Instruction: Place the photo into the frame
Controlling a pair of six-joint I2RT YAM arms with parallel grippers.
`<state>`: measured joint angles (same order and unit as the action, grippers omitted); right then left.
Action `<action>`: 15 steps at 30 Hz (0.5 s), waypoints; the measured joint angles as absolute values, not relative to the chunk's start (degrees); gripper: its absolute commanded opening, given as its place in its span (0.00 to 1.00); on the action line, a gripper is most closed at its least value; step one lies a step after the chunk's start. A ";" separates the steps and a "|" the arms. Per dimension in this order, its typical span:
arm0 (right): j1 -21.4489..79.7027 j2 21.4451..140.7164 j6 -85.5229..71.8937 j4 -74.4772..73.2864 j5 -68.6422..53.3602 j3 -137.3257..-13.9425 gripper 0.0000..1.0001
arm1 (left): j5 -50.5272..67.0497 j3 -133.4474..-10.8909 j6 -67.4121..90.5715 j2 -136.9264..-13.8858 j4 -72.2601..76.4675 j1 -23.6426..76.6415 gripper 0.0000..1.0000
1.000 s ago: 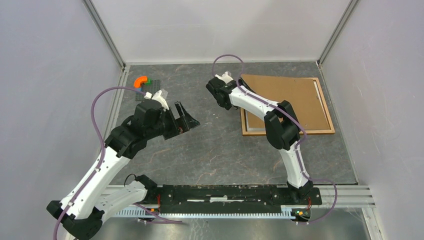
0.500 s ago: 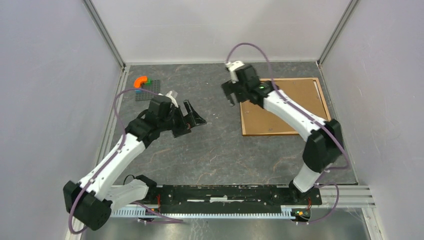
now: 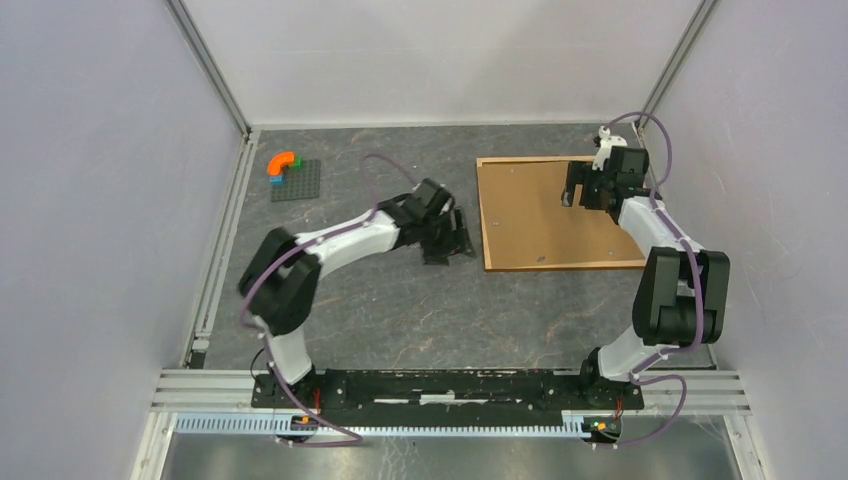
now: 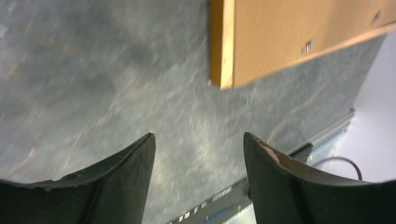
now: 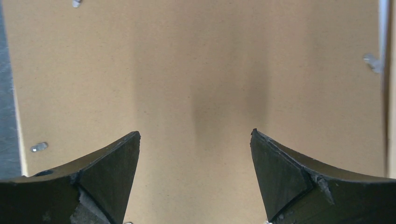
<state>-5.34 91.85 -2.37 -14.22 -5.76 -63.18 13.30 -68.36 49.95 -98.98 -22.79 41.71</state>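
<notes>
The light wood frame [image 3: 560, 266] lies face down at the right of the table. The brown backing board [image 3: 530, 215] lies flat inside it and fills it. The photo is hidden. My right gripper [image 3: 570, 192] hovers open and empty over the far right part of the board [image 5: 196, 70], as the right wrist view [image 5: 195, 135] shows. My left gripper [image 3: 450, 240] is open and empty just left of the frame's near-left corner [image 4: 221, 56], low over the table [image 4: 198, 144].
A grey studded baseplate [image 3: 296, 180] with an orange arch brick [image 3: 283, 160] sits at the far left. Small metal tabs [image 5: 371, 60] sit along the board's edges. Enclosure walls stand close on the left, far and right sides. The arms' mounting rail [image 3: 450, 385] runs along the near edge.
The board, askew a second ago, now lies flat in the frame. My right gripper moved from the frame's left side to its far right. My left gripper swung right toward the frame.
</notes>
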 measured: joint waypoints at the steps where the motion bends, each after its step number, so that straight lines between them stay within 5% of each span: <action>1: -5.87 91.77 -3.20 -12.47 -7.01 -62.06 0.93 | 11.99 -71.22 49.50 -101.95 -23.35 42.41 0.67; 8: -4.89 88.53 -6.94 -5.37 -14.66 -55.86 0.94 | 3.57 -86.28 47.81 -117.10 -27.62 46.78 0.54; 15: -4.93 86.72 -7.68 -1.93 -16.73 -55.86 0.94 | 1.19 -89.91 47.79 -121.43 -29.54 47.77 0.57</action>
